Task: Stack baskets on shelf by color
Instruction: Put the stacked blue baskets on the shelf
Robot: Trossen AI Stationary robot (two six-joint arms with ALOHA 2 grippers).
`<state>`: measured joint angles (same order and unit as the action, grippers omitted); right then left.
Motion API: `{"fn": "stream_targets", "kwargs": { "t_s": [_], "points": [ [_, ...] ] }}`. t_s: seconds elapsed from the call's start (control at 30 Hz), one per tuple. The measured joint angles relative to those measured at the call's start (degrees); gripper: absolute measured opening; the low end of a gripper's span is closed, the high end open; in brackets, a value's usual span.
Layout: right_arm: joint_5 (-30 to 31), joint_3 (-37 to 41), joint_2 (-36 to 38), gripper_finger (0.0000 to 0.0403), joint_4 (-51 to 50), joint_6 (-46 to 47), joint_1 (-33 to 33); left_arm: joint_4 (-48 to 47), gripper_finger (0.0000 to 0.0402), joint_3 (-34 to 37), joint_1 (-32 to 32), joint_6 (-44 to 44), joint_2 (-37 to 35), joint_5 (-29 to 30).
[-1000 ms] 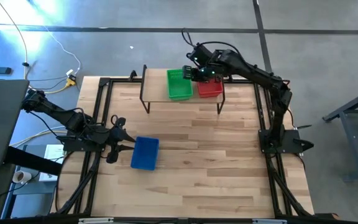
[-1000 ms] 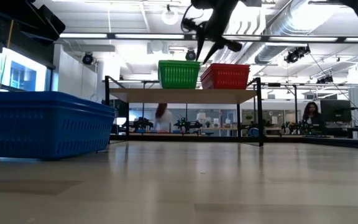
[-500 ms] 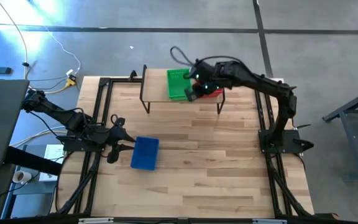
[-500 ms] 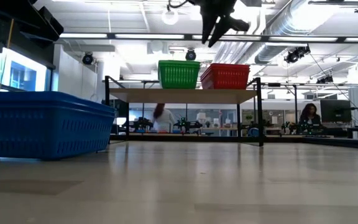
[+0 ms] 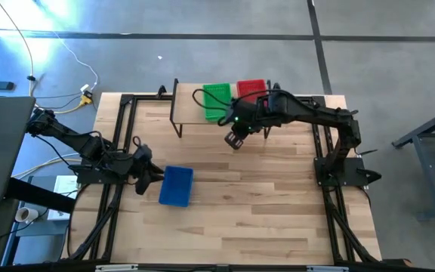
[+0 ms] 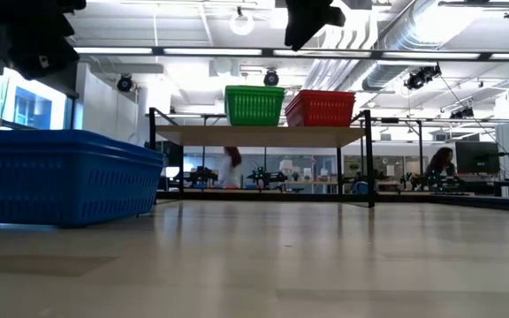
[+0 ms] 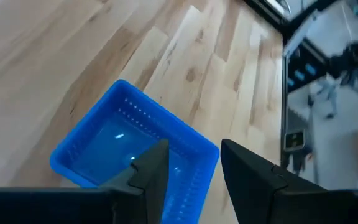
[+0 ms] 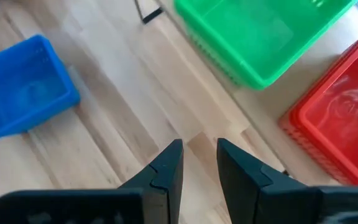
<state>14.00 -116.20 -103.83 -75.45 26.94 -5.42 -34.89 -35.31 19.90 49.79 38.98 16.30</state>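
Now the right gripper (image 5: 235,140) has pulled back off the shelf (image 5: 189,112), fingers slightly parted and empty, leaving green basket (image 5: 217,101) and red basket (image 5: 251,88) there; blue basket (image 5: 177,186) waits well below, beside the left gripper (image 5: 151,175), parted, empty.

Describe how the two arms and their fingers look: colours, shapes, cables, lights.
Both arms are dark, nearly black, built of slim jointed segments. The right arm carries a looping black cable and a small green light near its wrist. The left arm looks the same, without a visible light. The right gripper and the left gripper each have two flat, angular, matte black fingers that taper toward the tips.
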Motion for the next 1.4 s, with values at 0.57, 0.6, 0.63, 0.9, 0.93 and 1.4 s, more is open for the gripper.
{"fn": "stream_targets", "kwargs": {
  "t_s": [0.57,0.6,0.63,0.9,0.93,1.4],
  "points": [
    [5.57,0.02,0.00,0.0084,-2.16,4.09,4.37,-15.41,0.0136,0.00,-4.70,18.36,1.12,0.91],
    [5.57,0.02,0.00,0.0084,-2.16,4.09,4.36,-14.50,0.0136,0.00,-4.87,18.99,1.48,1.04],
    [5.57,0.02,0.00,0.0084,-2.16,4.08,4.36,-13.80,0.0136,0.00,-4.94,19.52,1.93,1.11],
    [7.21,0.02,0.00,0.0084,-2.16,3.45,4.34,-12.77,0.0136,0.00,-4.94,23.23,9.19,1.24],
    [7.26,0.02,0.00,0.0084,-2.16,3.23,4.34,-12.29,0.0136,0.00,-4.94,23.55,10.17,1.24],
    [7.28,0.02,-0.02,0.0084,-2.11,2.62,4.34,-8.54,0.0136,0.00,-4.94,25.41,20.28,0.37]
  ]
}}
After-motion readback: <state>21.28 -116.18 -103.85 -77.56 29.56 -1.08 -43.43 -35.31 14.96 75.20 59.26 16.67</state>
